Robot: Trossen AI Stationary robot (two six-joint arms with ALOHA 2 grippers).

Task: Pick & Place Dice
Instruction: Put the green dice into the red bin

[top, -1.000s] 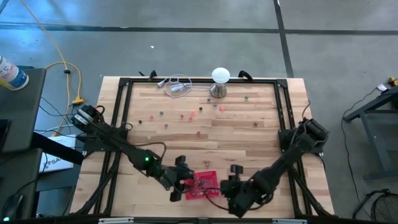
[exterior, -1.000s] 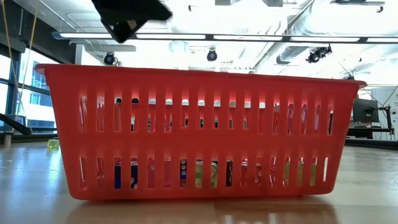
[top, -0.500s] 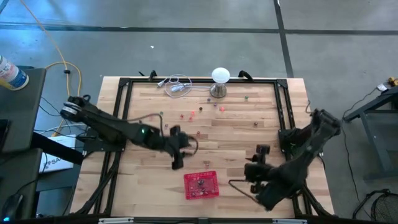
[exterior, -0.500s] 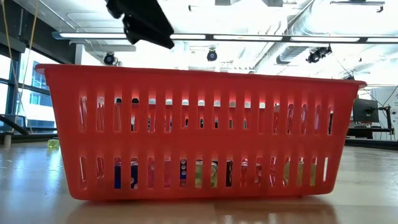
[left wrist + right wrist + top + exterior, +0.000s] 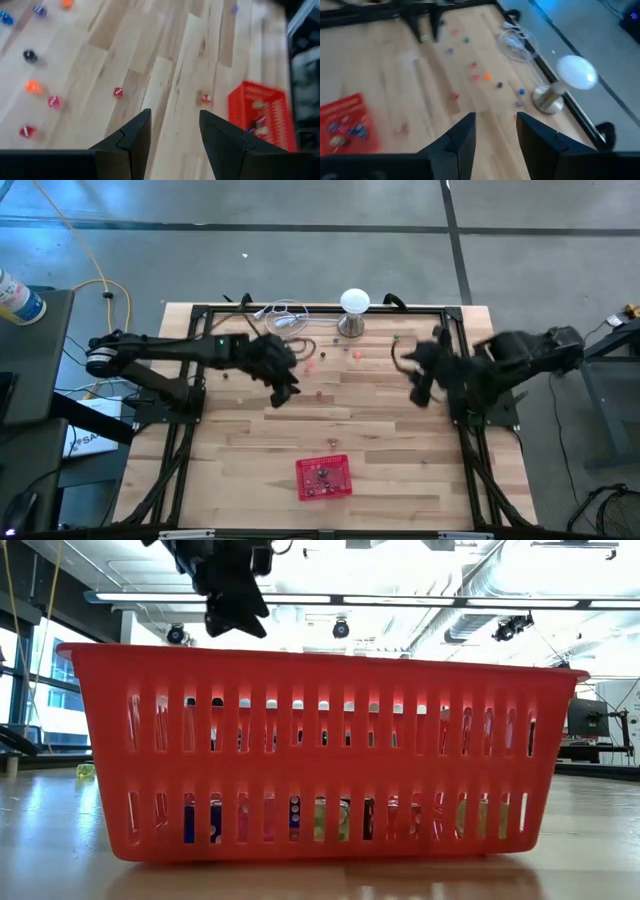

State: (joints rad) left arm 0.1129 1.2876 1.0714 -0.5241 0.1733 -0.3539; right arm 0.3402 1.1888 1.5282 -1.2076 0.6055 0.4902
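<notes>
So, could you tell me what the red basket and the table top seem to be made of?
The red basket looks like moulded plastic: uniform colour, slotted walls, slight sheen. The table top seems to be wood, likely varnished: pale planks with visible grain and a soft reflection in the low view.

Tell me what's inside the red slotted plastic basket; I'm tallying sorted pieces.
The red slotted plastic basket holds several small mixed-colour dice on its floor. Its walls hide parts, so no exact count.

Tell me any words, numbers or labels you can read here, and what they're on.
None can be read for certain.
White sheet beside the table's left edge: dark print, too small to read.
Bottle at far left: label too blurred.
Dice: white pips show, uncountable.
Basket: no print visible.
</notes>
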